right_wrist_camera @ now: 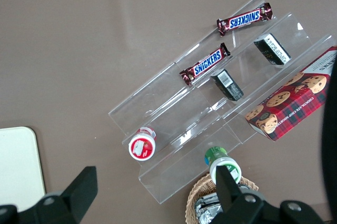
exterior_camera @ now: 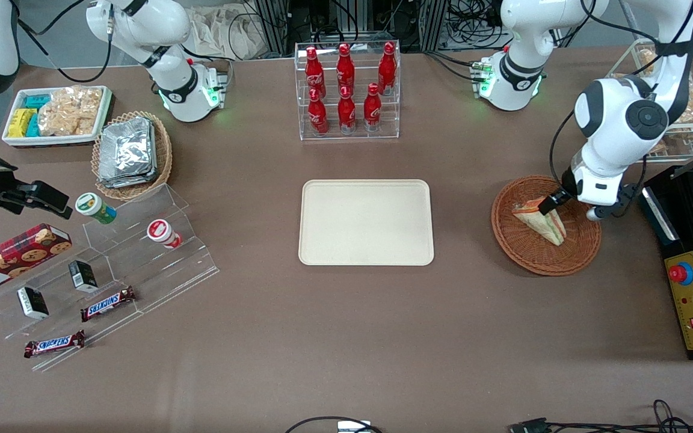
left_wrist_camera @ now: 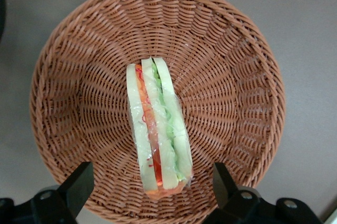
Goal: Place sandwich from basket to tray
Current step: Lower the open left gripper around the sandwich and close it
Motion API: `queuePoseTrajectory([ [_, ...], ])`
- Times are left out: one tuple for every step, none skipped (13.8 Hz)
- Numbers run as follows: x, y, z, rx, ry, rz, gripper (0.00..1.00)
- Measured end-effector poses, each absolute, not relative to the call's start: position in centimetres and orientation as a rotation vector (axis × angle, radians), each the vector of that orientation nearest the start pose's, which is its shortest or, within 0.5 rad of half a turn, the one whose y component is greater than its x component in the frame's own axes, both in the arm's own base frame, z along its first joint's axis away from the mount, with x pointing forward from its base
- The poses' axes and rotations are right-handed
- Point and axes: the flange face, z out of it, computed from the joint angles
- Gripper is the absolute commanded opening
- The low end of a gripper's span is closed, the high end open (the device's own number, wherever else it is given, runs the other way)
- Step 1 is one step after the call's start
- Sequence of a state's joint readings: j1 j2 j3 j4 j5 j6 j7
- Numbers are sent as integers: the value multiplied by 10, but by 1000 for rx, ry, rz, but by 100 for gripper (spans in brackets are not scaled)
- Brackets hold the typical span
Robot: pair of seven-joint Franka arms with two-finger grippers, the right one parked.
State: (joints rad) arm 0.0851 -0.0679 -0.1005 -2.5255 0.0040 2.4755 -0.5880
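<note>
The sandwich (exterior_camera: 542, 220) (left_wrist_camera: 157, 129), a clear-wrapped wedge of white bread with green, red and orange layers, lies in the round reddish-brown wicker basket (exterior_camera: 521, 246) (left_wrist_camera: 79, 77) toward the working arm's end of the table. My gripper (exterior_camera: 548, 204) (left_wrist_camera: 152, 184) hangs just above the basket, open, with one black finger (left_wrist_camera: 79, 182) on each side of the sandwich's end and not touching it. The cream tray (exterior_camera: 366, 222) sits bare at the table's middle, about a hand's width from the basket.
A clear rack of red bottles (exterior_camera: 346, 90) stands farther from the camera than the tray. A black control box (exterior_camera: 692, 300) sits beside the basket at the table's edge. A tan basket of foil packets (exterior_camera: 130, 153), a white snack bin (exterior_camera: 58, 114) and clear snack steps (exterior_camera: 112, 270) lie toward the parked arm's end.
</note>
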Motion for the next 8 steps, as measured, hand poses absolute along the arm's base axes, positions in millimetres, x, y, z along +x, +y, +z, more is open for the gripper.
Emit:
queuePoseTrajectory([
  [457,-7,297,-3012,-885,-33,100],
  [457,-7,292,-3014,-887,-38,100],
  [457,-7,286,-3016,-888,-43,100],
  [456,-7,279,-3018,-890,-50,100],
  [454,-7,272,-3019,-893,-50,100],
  [453,-7,265,-3019,-899,-49,100],
  [452,-7,259,-3018,-904,-45,100],
  [452,-8,254,-3019,-906,-45,98],
])
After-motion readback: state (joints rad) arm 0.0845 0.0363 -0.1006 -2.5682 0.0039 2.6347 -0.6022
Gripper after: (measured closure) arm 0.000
